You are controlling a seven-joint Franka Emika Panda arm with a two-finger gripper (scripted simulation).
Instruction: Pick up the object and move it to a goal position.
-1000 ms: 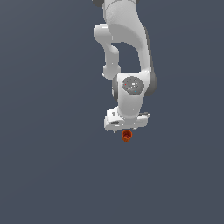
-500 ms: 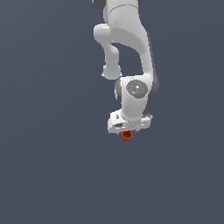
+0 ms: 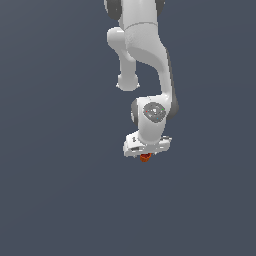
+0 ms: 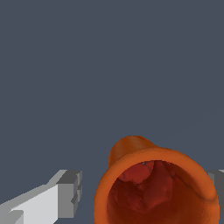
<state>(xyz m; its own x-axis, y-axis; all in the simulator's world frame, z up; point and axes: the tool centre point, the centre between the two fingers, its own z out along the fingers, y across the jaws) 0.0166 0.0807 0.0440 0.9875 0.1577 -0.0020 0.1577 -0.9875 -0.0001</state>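
The object is a small orange-red cup [image 3: 145, 158] with a darker hollow centre. In the exterior view it peeks out just under the white gripper [image 3: 146, 153], which hangs right over it. In the wrist view the cup [image 4: 131, 153] fills the space between the two fingers of the gripper [image 4: 142, 192]. One grey fingertip [image 4: 70, 192] stands a little apart from the cup's wall. The other fingertip [image 4: 217, 179] shows only at the picture's edge, close to the cup's rim. The jaws are open around the cup.
The white arm [image 3: 145, 55] rises from the gripper to the top of the exterior view. A plain dark grey surface [image 3: 60, 190] lies all around. No other objects show.
The gripper has come down over the cup, which now shows less beneath it. The cup has stayed in place.
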